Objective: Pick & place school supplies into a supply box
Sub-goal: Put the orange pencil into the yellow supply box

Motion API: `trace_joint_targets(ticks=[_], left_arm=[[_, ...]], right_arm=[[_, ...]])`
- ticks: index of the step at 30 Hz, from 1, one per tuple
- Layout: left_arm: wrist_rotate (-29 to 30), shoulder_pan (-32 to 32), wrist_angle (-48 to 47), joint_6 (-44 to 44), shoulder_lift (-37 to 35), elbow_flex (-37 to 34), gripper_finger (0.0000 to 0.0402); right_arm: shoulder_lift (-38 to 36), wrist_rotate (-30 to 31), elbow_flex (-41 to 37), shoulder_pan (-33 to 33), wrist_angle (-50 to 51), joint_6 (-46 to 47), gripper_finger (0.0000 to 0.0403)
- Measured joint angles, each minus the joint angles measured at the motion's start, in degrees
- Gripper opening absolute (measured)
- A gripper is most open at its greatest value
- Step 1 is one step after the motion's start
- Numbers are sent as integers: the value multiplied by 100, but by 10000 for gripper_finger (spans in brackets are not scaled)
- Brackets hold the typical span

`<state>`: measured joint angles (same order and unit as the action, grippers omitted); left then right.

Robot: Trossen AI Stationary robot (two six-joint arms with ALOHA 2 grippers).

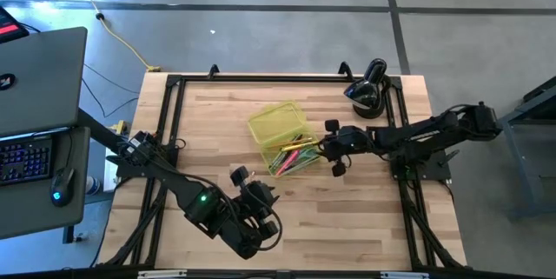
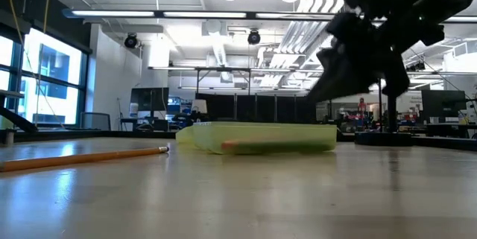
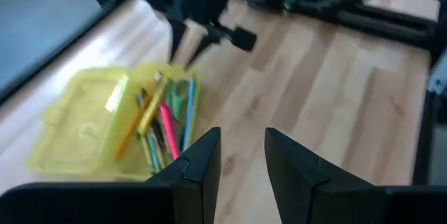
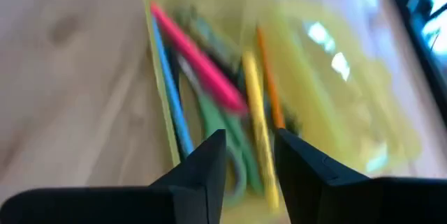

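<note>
High view: the supply box [image 1: 276, 124] lies open mid-counter, its near tray filled with pens and pencils [image 1: 294, 153]. The right gripper [image 1: 325, 149] hangs just beside them on the right, fingers narrowly parted and holding nothing. The left gripper [image 1: 261, 199] waits near the front edge, likewise parted and empty. One orange pencil [image 2: 82, 156] seems to lie loose on the counter [image 1: 365, 218]; it is light, stiff and apt to roll, so pinch it mid-shaft.
</note>
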<state>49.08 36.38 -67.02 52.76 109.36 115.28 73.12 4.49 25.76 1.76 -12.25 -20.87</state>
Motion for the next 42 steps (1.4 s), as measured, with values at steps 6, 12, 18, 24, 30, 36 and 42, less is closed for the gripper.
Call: trace_joint_targets(ticks=[6, 12, 18, 24, 30, 36, 42], left_arm=[[-718, 2, 11, 70, 0, -22, 143], [-55, 218, -1303, 1805, -1, -185, 142], [580, 872, -2158, 4055, 8, -730, 143], [969, 1283, -2077, 5700, 62, -1638, 143], [699, 1275, -1874, 6927, 52, -2824, 143], [547, 1019, -609, 7059, 52, -3930, 143], [522, 702, 1445, 5968, 55, -4781, 143]], right_arm=[[0, -26, 0, -441, -1195, -10, 95], [-116, 14, 0, -1027, -1565, 50, 95], [-321, 502, 0, -1801, -1556, 545, 95], [-337, 521, 0, -2300, -1585, 698, 93], [-337, 525, 0, -2568, -1582, 1007, 90], [-337, 567, 0, -2632, -1585, 1332, 91], [-337, 836, 0, -2630, -1585, 1463, 88]])
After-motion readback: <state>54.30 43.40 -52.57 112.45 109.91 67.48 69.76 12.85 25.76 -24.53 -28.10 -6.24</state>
